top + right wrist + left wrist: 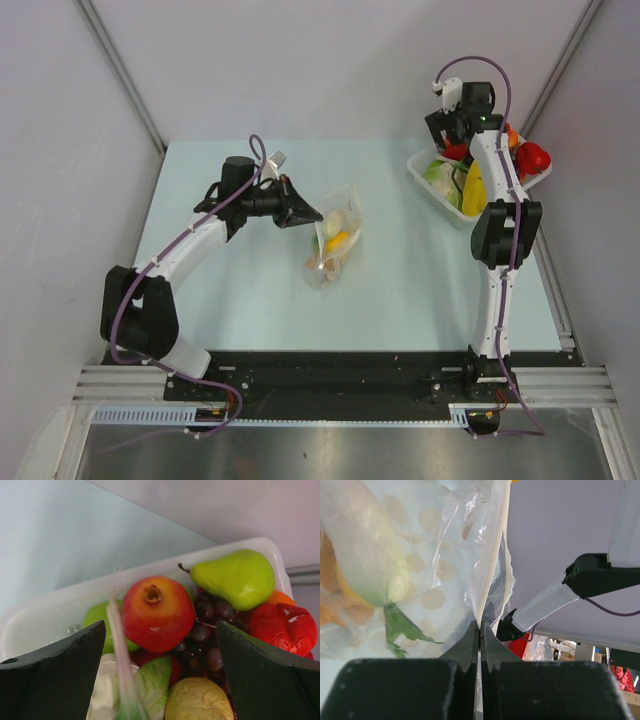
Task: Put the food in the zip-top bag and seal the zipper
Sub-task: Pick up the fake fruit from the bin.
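The clear polka-dotted zip-top bag (335, 240) lies mid-table. Through its plastic show a green-topped white radish (370, 555) and an orange piece (330, 580). My left gripper (305, 213) is shut on the bag's mouth edge, and the whitish zipper (492, 565) runs up from between its closed jaws (479, 630). My right gripper (455, 138) hangs open over the white basket (65, 610) at the back right, holding nothing. Between and below its fingers (161, 630) lie more food: a dark grape bunch (210, 625), a red bell pepper (282, 627) and a yellow lemon (197, 700).
The basket (425, 172) also holds a red round fruit (157, 612), a green pear (235, 577) and a pale leafy cabbage piece (155, 680). Grey walls close in behind and at both sides of the light table (250, 300).
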Action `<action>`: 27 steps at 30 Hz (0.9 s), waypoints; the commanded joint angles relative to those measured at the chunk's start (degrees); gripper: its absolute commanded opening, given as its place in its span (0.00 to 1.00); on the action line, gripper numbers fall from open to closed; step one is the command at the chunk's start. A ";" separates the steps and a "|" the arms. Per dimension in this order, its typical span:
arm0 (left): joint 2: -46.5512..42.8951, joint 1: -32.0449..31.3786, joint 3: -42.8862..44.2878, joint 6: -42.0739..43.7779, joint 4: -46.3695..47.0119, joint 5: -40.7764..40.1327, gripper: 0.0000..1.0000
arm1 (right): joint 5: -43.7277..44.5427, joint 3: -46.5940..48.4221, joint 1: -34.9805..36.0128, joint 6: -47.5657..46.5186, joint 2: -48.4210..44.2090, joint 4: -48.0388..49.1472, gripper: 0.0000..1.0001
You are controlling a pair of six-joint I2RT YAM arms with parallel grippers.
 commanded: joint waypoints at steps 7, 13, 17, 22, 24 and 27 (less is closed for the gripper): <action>-1.53 -0.02 -0.15 1.38 1.52 1.32 0.00 | -1.05 -0.92 -1.15 -2.23 2.14 2.00 0.97; -0.82 0.07 -0.15 1.12 1.34 1.41 0.00 | -3.00 -2.23 -1.32 -3.81 3.37 1.65 0.95; -0.82 0.07 -0.24 1.03 1.43 1.50 0.00 | -3.00 -1.97 -1.23 -3.81 4.17 1.83 0.93; -0.56 0.07 -0.06 1.03 1.26 1.59 0.00 | -2.65 -1.88 -1.23 -3.90 4.96 2.09 0.90; -0.47 0.07 0.03 1.03 1.08 1.67 0.00 | -2.47 -1.71 -1.23 -3.90 4.87 2.27 0.83; -0.47 0.07 0.38 1.20 0.91 1.59 0.00 | -2.30 -1.97 -1.15 -3.81 3.99 2.97 0.66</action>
